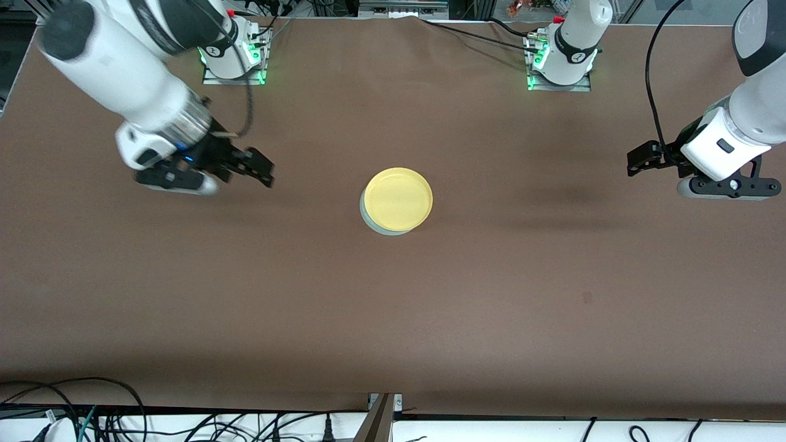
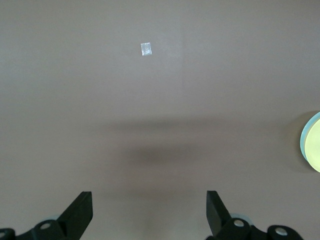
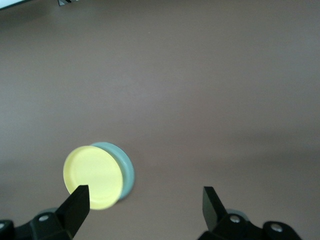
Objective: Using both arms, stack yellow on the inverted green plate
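Yellow [image 1: 398,199] stacked on green plate [image 1: 372,221]; left gripper [image 1: 642,161] and right gripper [image 1: 258,169] raised over bare table [image 1: 491,294], fingers spread, holding nothing.

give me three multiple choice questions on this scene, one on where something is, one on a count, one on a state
1. Where is the yellow plate?
A. on the green plate
B. beside the green plate
C. in the left gripper

2. How many plates are on the table?
A. one
B. two
C. three

3. How do the right gripper's fingers stand?
A. shut on the yellow plate
B. shut on nothing
C. open, holding nothing

Answers:
1 A: only a rim of the green plate shows under it.
2 B: one yellow, one green.
3 C: the right gripper shows spread fingers; the left gripper is open too, both off toward the table ends.
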Controlling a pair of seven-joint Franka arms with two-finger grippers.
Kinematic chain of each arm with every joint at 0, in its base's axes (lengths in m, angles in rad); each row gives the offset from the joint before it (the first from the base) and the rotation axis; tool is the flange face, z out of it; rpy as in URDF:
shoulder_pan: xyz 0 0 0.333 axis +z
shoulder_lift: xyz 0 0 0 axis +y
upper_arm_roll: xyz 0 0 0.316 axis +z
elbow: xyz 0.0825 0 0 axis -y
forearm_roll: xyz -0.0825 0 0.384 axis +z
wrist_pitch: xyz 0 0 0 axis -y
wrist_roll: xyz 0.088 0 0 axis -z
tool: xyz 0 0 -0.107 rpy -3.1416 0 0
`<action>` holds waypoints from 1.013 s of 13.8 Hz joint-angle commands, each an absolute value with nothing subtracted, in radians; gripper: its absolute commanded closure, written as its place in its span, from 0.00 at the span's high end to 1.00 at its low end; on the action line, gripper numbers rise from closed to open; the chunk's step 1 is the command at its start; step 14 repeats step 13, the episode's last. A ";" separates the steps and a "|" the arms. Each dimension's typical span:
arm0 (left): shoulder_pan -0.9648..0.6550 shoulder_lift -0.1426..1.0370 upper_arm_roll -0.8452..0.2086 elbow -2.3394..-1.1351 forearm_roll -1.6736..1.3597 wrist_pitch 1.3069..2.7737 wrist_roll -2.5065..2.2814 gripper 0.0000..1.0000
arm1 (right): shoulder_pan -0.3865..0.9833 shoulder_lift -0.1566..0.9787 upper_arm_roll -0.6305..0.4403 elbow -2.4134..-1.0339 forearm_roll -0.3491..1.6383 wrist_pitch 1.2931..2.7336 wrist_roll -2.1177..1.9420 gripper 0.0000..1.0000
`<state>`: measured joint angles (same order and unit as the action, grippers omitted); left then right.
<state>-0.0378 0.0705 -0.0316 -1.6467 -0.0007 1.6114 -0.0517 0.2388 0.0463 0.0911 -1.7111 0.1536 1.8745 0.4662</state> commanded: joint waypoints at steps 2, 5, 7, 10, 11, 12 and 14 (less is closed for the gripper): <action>-0.034 0.058 -0.038 -1.655 0.020 1.608 -0.037 1.00 | 0.247 -0.050 -0.026 -1.703 0.094 1.665 0.326 1.00; -0.034 0.058 -0.038 -1.657 0.020 1.608 -0.032 1.00 | 0.247 -0.081 -0.069 -1.703 0.031 1.626 0.224 1.00; -0.034 0.058 -0.038 -1.657 0.020 1.602 -0.031 1.00 | 0.247 -0.078 -0.080 -1.703 0.019 1.626 0.199 1.00; -0.034 0.058 -0.038 -1.657 0.020 1.601 -0.031 1.00 | 0.250 -0.049 -0.077 -1.655 0.008 1.625 0.170 1.00; -0.034 0.058 -0.038 -1.657 0.020 1.601 -0.031 1.00 | 0.250 -0.040 -0.077 -1.645 0.008 1.624 0.163 1.00; -0.034 0.058 -0.038 -1.657 0.020 1.601 -0.031 1.00 | 0.250 -0.038 -0.077 -1.641 0.006 1.623 0.161 1.00; -0.034 0.058 -0.038 -1.657 0.020 1.601 -0.031 1.00 | 0.250 -0.040 -0.077 -1.641 0.006 1.623 0.161 1.00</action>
